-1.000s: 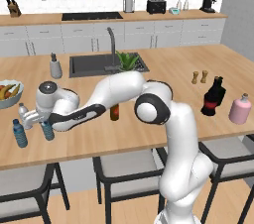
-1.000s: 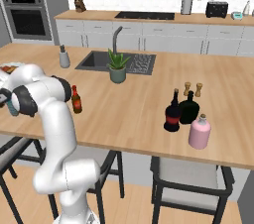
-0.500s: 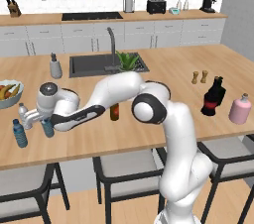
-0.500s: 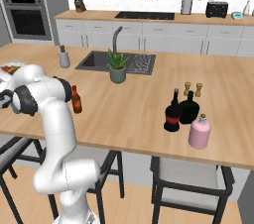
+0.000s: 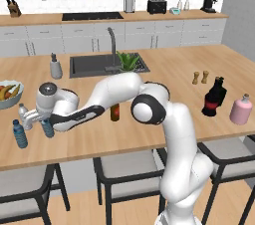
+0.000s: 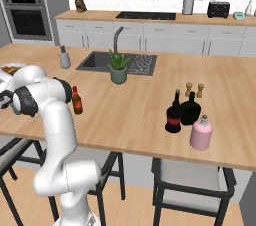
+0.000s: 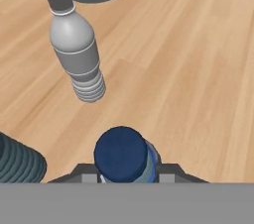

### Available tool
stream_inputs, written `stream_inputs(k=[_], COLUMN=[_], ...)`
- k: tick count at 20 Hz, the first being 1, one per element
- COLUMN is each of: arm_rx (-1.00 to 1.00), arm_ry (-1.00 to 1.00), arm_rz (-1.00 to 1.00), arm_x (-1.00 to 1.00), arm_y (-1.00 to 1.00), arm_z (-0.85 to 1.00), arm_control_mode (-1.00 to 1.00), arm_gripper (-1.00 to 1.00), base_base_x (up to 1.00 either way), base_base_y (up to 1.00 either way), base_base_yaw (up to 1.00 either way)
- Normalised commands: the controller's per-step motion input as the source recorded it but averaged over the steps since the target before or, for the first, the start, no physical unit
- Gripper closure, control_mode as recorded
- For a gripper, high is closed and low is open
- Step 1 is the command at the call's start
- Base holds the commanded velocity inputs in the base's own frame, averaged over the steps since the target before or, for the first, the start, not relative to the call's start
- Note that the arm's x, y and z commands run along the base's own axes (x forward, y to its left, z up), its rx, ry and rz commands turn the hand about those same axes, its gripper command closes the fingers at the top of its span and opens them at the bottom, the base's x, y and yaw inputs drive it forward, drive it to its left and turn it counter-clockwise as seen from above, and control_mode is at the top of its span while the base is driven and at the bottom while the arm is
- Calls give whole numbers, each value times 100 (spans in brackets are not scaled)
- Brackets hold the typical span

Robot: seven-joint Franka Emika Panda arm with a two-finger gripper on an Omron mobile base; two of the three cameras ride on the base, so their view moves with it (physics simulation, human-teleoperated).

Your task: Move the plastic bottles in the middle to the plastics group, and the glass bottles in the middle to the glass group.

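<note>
Now the small translucent blue plastic water bottle point(image 5: 47, 128) with the dark blue cap stands upright at the far left of the wooden island counter point(image 5: 149, 137). It sits between the two fingers of the dark gripper point(image 5: 41, 120). In the hand view the blue cap rises straight up between the two tips, and the jaws are closed on the bottle's body just under the cap. Whether its base already rests on the wood, I cannot tell.

Compared with one second ago, almost nothing has moved. The arm keeps the same stretched pose to the left and the bottle has the same place. So I judge that the carrying is finished and that the bottle has arrived.

Just beside it is the plastics group. The pale clear bottle point(image 5: 22, 112) with the dark grey cap is a little farther, and the other blue ribbed bottle point(image 5: 20, 134) is nearer and to the left. The grey fruit bowl point(image 5: 7, 92) lies behind them.

What seems to remain for this bottle is only the release, and the neighbours are close, so the fingers should open with care.

In the middle, the slim brown glass bottle point(image 5: 115, 112) with the red cap still waits. The tall black bottle point(image 6: 173, 112) with the red label is already beside the squat black bottle point(image 6: 191, 109) and the pink bottle point(image 6: 201, 132) on the right.
</note>
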Motion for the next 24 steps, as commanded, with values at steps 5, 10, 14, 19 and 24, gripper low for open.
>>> stream_inputs(k=[5, 10, 14, 19, 24], arm_rx=[0, 0, 0, 0, 0], arm_ry=[0, 0, 0, 0, 0], arm_rz=[0, 0, 0, 0, 0], arm_x=[0, 0, 0, 0, 0], arm_y=[0, 0, 0, 0, 0], arm_z=[-6, 0, 0, 0, 0], arm_control_mode=[-100, -100, -100, -100, -100], arm_gripper=[100, -100, -100, -100, -100], base_base_x=[0, 0, 0, 0, 0], base_base_y=[0, 0, 0, 0, 0], base_base_yaw=[0, 0, 0, 0, 0])
